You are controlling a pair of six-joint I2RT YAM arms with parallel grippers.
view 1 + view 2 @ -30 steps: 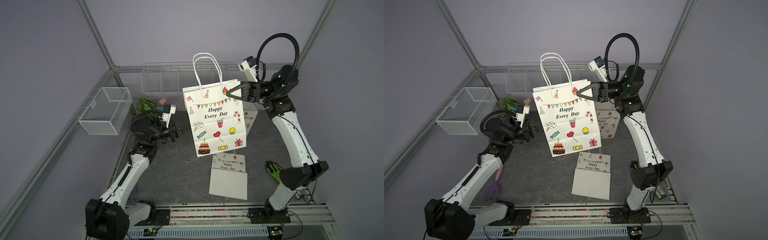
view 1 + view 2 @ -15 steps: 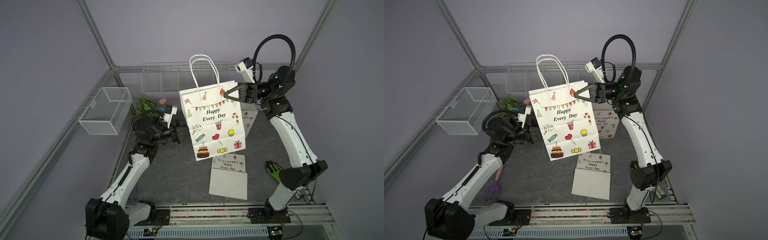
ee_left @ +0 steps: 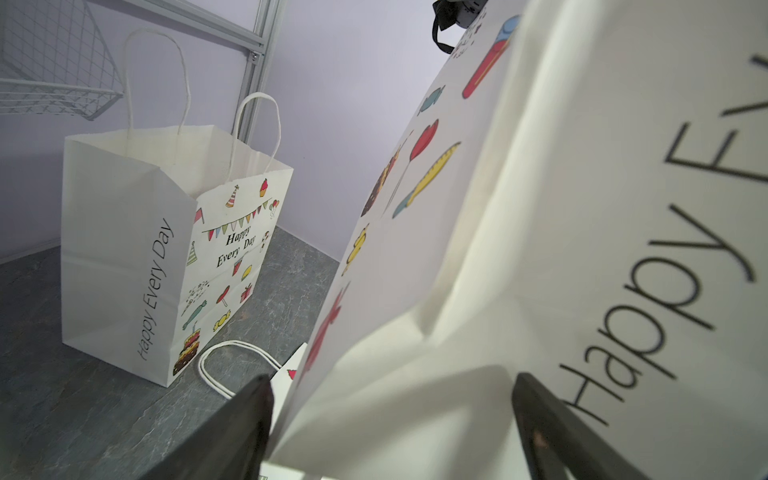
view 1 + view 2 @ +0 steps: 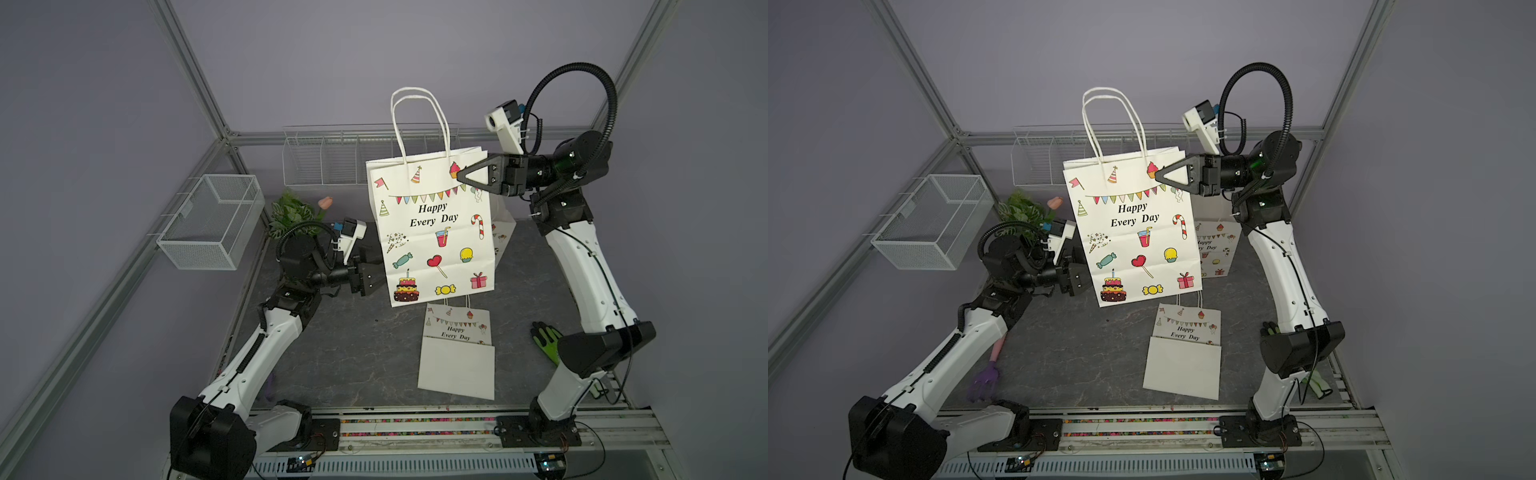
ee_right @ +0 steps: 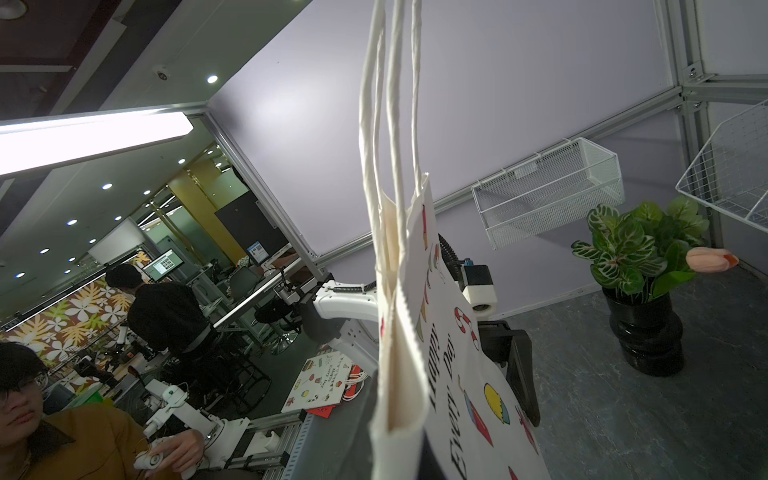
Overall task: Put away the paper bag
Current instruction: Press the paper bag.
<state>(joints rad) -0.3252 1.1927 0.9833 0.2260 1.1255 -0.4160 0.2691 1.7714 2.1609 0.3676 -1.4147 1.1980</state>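
Behind the hanging paper bag (image 4: pixel 432 232), the tips of the left gripper (image 4: pixel 371 271) are hidden; its jaws stand spread around the bag's lower side edge. The right gripper (image 4: pixel 460 178) pinches the bag's top corner, holding it above the dark, stone-patterned tabletop (image 4: pixel 353 345), with purple walls (image 4: pixel 332 62) behind. A second ago the left gripper was pressed together, apart from the bag.

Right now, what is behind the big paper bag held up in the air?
Behind the lifted paper bag stands a second open bag, mostly covered in both top views but shown whole in the left wrist view. A wire rack hangs on the back wall.
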